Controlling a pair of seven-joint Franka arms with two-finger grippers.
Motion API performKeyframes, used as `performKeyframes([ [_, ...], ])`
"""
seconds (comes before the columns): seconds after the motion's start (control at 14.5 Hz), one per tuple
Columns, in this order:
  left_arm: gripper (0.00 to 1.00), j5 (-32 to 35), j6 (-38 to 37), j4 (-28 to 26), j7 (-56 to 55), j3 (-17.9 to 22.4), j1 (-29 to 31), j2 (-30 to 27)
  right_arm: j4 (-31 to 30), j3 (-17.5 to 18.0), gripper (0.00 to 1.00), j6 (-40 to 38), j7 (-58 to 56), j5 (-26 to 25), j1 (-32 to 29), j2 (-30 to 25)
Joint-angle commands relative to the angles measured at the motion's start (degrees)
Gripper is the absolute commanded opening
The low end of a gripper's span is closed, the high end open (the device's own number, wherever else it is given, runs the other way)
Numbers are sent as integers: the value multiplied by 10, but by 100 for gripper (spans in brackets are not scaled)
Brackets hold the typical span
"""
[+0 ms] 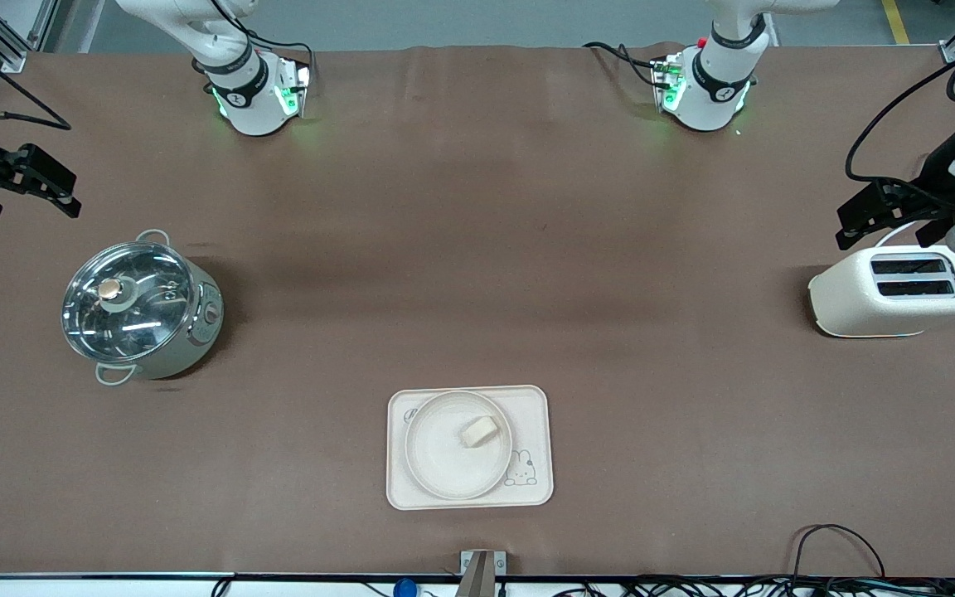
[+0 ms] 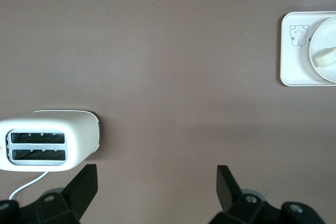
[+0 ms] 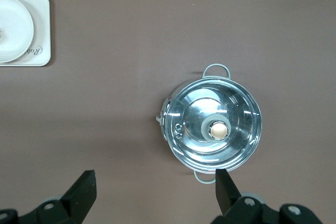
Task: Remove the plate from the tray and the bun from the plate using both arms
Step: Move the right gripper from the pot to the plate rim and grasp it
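The round cream-white plate (image 1: 444,454) lies on the rectangular rabbit tray (image 1: 532,406), near the table's front-camera edge. The small pale bun (image 1: 479,431) lies on the plate. The left wrist view shows the plate (image 2: 321,43) and bun (image 2: 326,56) at its edge; the right wrist view shows part of the plate (image 3: 13,27). My left gripper (image 1: 879,222) (image 2: 156,182) is open and empty over the table beside the toaster. My right gripper (image 1: 30,195) (image 3: 156,187) is open and empty over the table beside the pot. Both are well away from the tray.
A white two-slot toaster (image 1: 896,290) (image 2: 47,140) stands at the left arm's end. A steel pot with a glass lid (image 1: 142,307) (image 3: 212,129) stands at the right arm's end. The tray also shows in both wrist views (image 2: 294,56) (image 3: 42,30). Cables lie along the front-camera edge.
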Motion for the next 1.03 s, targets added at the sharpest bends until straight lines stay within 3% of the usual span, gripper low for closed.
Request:
performKeyframes([
  [0.0,100,-7,-11,14,14,3,-2,7,11,-2,100,-8,1,-7,2,5],
  [0.28,100,-12,-11,14,11,4,0,6,10,0,100,2,5,11,6,14],
  [0.55,100,-7,-11,14,-10,1,-3,6,11,-1,100,71,24,87,26,107],
  [0.96,100,-7,-11,14,-2,3,-1,6,12,0,100,223,222,96,126,245],
])
